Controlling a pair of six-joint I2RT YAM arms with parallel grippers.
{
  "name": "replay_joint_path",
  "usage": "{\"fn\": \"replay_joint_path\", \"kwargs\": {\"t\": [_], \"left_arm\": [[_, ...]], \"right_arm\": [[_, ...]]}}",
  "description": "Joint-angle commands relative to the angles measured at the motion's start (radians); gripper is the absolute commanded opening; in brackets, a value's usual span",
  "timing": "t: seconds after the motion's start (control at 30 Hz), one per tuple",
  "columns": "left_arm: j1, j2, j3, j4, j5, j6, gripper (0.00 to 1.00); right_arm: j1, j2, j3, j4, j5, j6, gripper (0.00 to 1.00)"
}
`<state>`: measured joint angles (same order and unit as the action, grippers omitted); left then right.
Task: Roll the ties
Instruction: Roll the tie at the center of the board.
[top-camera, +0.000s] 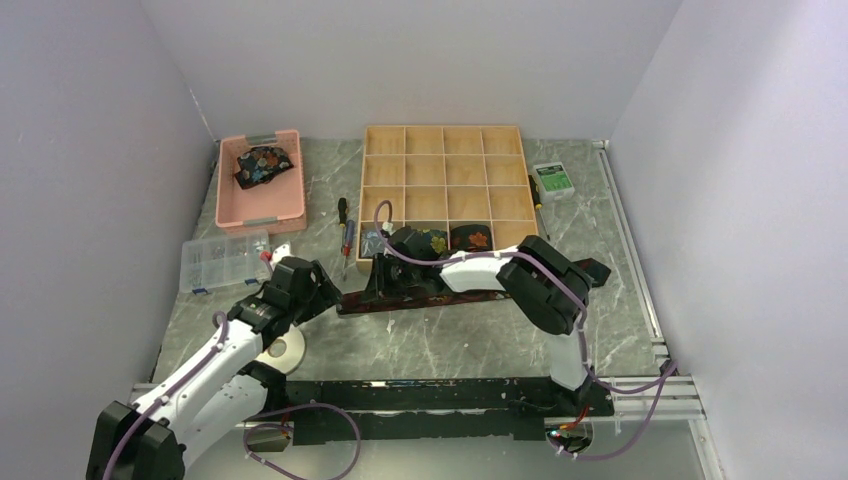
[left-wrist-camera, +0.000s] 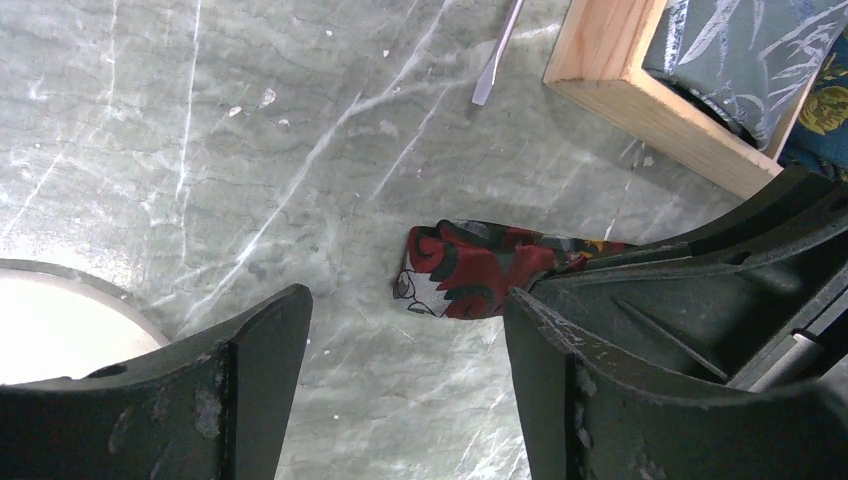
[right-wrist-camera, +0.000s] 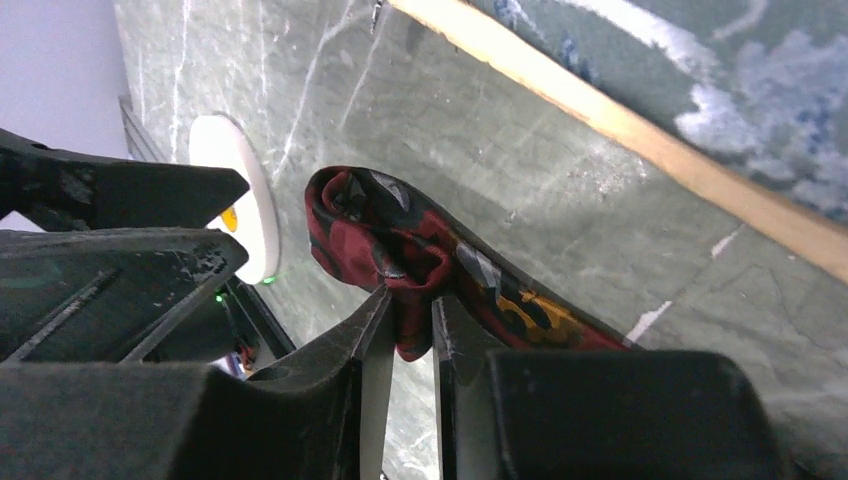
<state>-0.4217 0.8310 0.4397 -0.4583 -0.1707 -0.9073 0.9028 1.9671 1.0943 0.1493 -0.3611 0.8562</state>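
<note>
A maroon-and-red floral tie lies stretched flat in front of the wooden organizer. My right gripper is shut on the folded left end of this tie, pinching a bunched fold just above the table. My left gripper is open and empty. It hovers over the table just short of the tie's end, not touching it. In the top view the left gripper and the right gripper almost meet. Three rolled ties sit in the organizer's front row. Another tie lies in the pink tray.
A clear parts box sits left of my left gripper. Screwdrivers lie beside the organizer. A white disc lies near the left arm. A small green-and-white box sits right of the organizer. Walls close in left, back and right.
</note>
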Motion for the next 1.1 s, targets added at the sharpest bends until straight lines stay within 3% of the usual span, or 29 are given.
{"fn": "replay_joint_path", "kwargs": {"t": [0.0, 0.4, 0.87, 1.07], "left_arm": [[0.015, -0.004, -0.011, 0.054, 0.033, -0.012, 0.75], [0.042, 0.048, -0.052, 0.129, 0.072, 0.001, 0.73], [0.069, 0.152, -0.112, 0.331, 0.213, 0.047, 0.66], [0.078, 0.116, -0.158, 0.380, 0.267, 0.066, 0.66]], "right_arm": [[-0.003, 0.027, 0.017, 0.141, -0.060, 0.028, 0.21], [-0.012, 0.056, -0.037, 0.217, -0.075, 0.019, 0.13], [-0.042, 0.013, -0.178, 0.242, -0.034, -0.001, 0.14], [-0.071, 0.023, -0.194, 0.288, -0.074, 0.036, 0.14]]}}
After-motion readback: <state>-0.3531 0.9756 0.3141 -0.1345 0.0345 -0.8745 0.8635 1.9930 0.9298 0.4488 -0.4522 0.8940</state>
